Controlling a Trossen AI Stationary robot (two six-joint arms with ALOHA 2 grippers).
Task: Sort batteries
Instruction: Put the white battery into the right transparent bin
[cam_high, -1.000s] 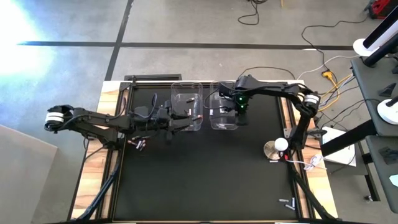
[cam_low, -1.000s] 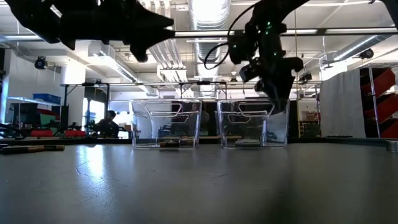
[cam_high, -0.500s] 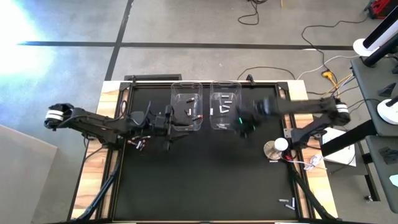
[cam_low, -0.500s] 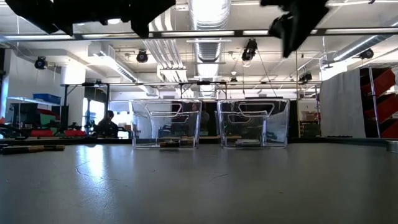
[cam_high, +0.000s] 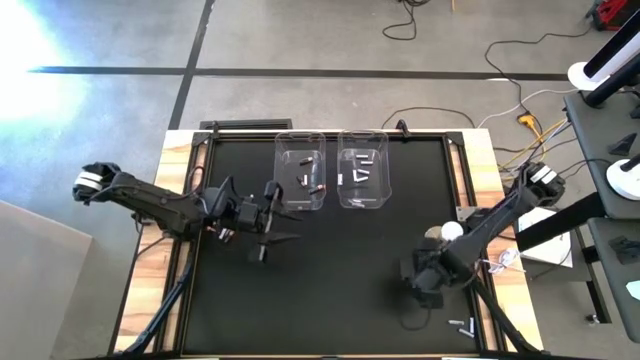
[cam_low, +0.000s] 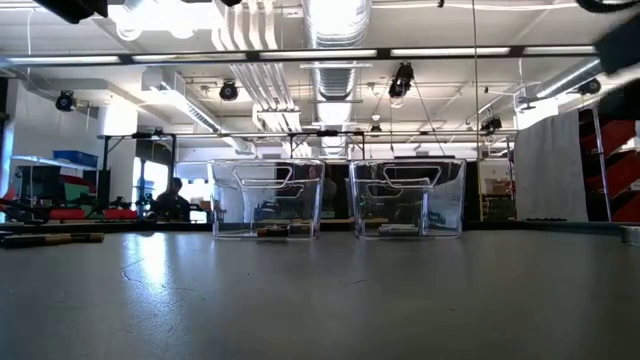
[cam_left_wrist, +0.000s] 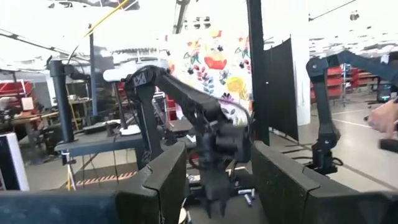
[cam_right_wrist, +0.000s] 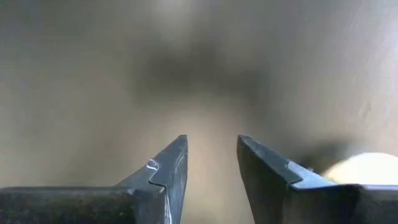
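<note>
Two clear bins stand at the far middle of the black mat. The left bin (cam_high: 300, 172) holds dark batteries with red marks (cam_high: 311, 187), and the right bin (cam_high: 362, 170) holds silvery batteries (cam_high: 360, 172). Loose batteries (cam_high: 222, 232) lie on the mat under my left arm, and more batteries (cam_high: 460, 324) lie at the near right corner. My left gripper (cam_high: 282, 225) (cam_left_wrist: 219, 155) hovers open, near of the left bin, with nothing between its fingers. My right gripper (cam_high: 425, 285) (cam_right_wrist: 211, 146) points down over the near right of the mat, open and empty.
A round silver-white disc with a red wire (cam_high: 440, 240) sits at the mat's right edge, just far of my right gripper. In the low view both bins (cam_low: 265, 197) (cam_low: 407, 197) stand side by side. Bare mat (cam_high: 330, 290) lies between the arms.
My right gripper has swung from above the right bin toward the table's near right corner, sinking a little. My left gripper has drawn back from the left bin toward the near edge and risen, leaving the low view's top.
</note>
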